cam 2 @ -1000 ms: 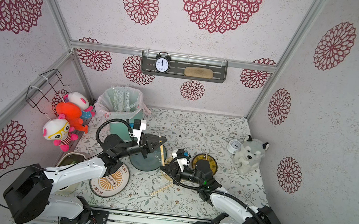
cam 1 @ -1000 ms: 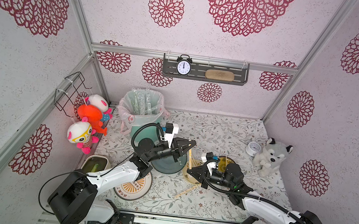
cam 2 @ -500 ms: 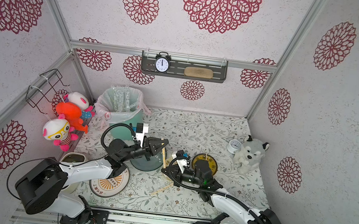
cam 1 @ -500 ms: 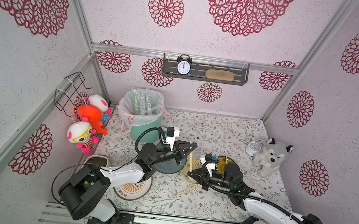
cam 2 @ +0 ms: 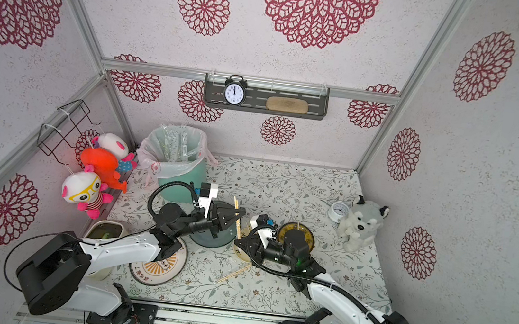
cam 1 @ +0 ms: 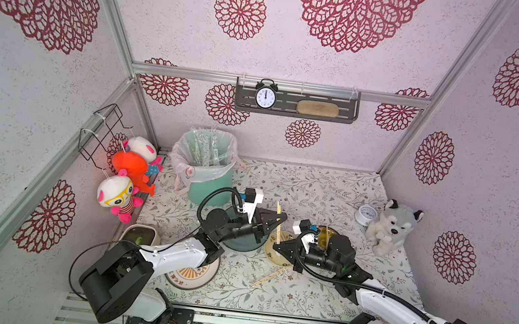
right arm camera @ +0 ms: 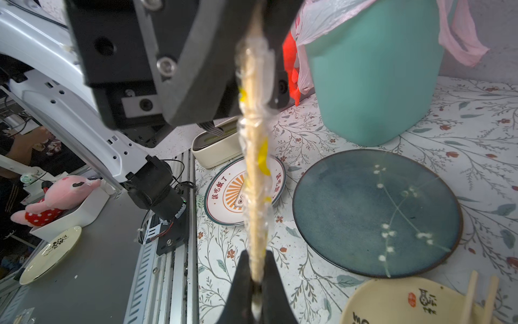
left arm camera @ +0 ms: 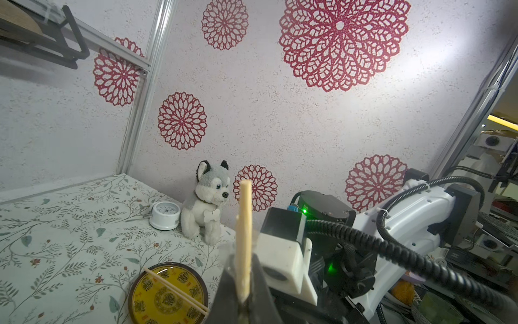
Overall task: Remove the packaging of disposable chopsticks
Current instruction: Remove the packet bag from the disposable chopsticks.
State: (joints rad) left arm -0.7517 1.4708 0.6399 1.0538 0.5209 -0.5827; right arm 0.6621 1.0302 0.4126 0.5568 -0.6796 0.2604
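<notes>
Left hand (cam 1: 282, 217) moved down, only right wrist shows packaging (right arm camera: 256, 157) sheathing chopsticks (right arm camera: 253, 224)

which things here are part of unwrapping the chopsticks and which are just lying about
In the job: pale wooden chopstick pair, crinkly clear plastic sleeve, left gripper, right gripper, teal plastic bin.
Lying about: grey plush husky, small white alarm clock, dark blue round plate, orange plush toy.
</notes>
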